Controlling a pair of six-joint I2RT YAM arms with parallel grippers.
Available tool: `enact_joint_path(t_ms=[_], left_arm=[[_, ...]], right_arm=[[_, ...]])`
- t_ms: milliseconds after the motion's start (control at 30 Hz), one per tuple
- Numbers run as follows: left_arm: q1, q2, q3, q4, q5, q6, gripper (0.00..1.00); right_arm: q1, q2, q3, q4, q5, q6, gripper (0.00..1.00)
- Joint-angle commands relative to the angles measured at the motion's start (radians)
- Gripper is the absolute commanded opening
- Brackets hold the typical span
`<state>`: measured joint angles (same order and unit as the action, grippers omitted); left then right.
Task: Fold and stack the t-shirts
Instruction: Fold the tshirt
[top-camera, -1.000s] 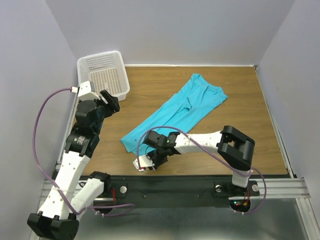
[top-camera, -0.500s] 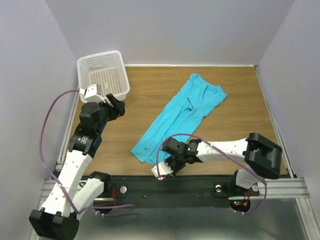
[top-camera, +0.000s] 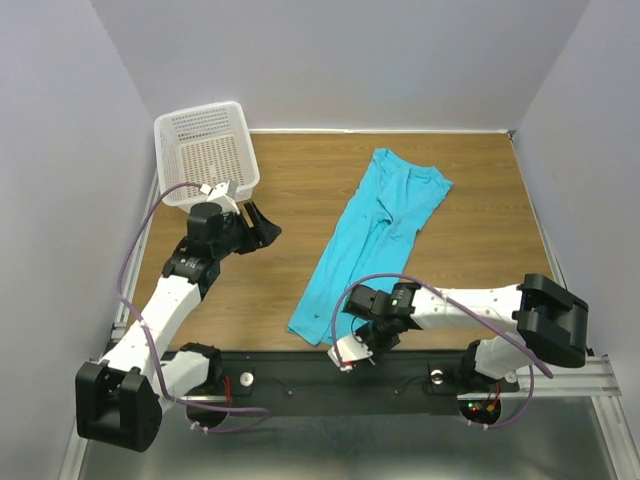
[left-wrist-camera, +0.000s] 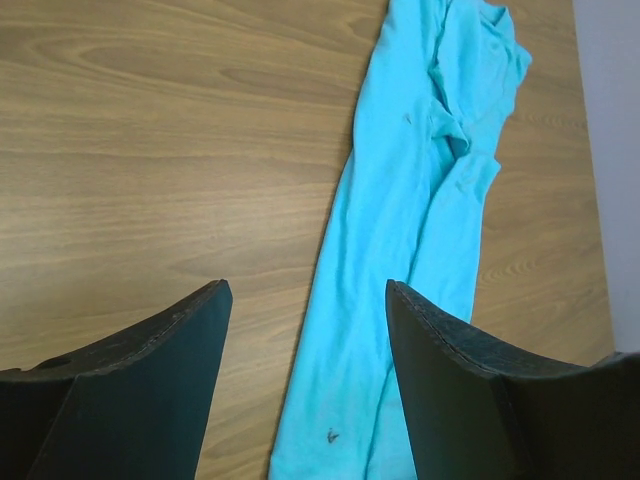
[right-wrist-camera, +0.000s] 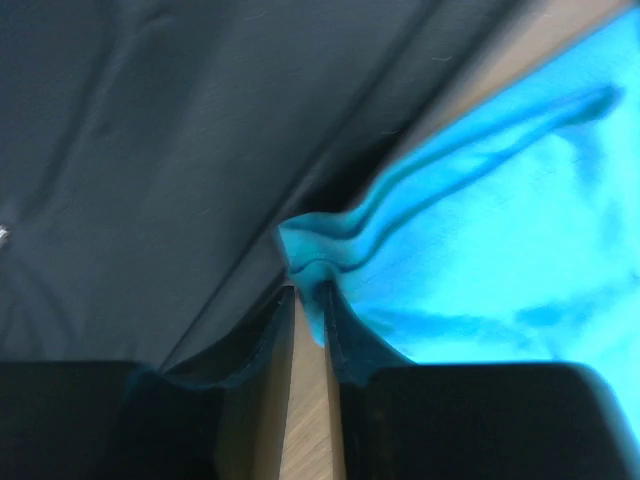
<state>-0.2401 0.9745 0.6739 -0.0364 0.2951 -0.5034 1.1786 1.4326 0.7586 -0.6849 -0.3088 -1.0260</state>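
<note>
The turquoise t-shirt (top-camera: 380, 230) lies as a long, narrow, bunched strip running from the far middle of the table to its front edge. My right gripper (top-camera: 345, 338) sits low at the strip's near end. In the right wrist view the right gripper (right-wrist-camera: 308, 295) is shut on a pinched fold of the t-shirt (right-wrist-camera: 500, 250) at its tips. My left gripper (top-camera: 262, 228) hovers open to the left of the cloth. The left wrist view has the left gripper (left-wrist-camera: 305, 290) spread wide above the wood, with the t-shirt (left-wrist-camera: 420, 230) lying below and beyond it.
A white perforated basket (top-camera: 205, 150) stands at the far left corner of the wooden table (top-camera: 480, 220). The black mounting rail (top-camera: 400, 372) runs along the front edge right beside the right gripper. Grey walls enclose the table on three sides.
The right gripper has dragged the shirt's near end rightward along the front edge, pulling the cloth into a straighter, narrower strip. The left arm has swung toward the table's middle, still open.
</note>
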Motion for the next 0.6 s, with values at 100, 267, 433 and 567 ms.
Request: enact_joint_path(t_ms=[100, 267, 433, 567], left_arm=[[-0.016, 0.043, -0.028, 0.075, 0.111, 0.019, 0.72], [-0.033, 0.108, 0.048, 0.121, 0.111, 0.074, 0.72], [-0.093, 0.327, 0.214, 0.232, 0.111, 0.114, 0.72], [-0.169, 0.623, 0.41, 0.282, 0.111, 0.129, 0.72]], right_arm=[[-0.083, 0.014, 0.168, -0.196, 0.005, 0.093, 0.55], [-0.273, -0.017, 0.359, -0.197, -0.003, 0.127, 0.7], [-0.604, -0.116, 0.337, -0.141, 0.013, 0.148, 0.73], [-0.941, -0.181, 0.228, 0.144, 0.016, 0.407, 0.75]])
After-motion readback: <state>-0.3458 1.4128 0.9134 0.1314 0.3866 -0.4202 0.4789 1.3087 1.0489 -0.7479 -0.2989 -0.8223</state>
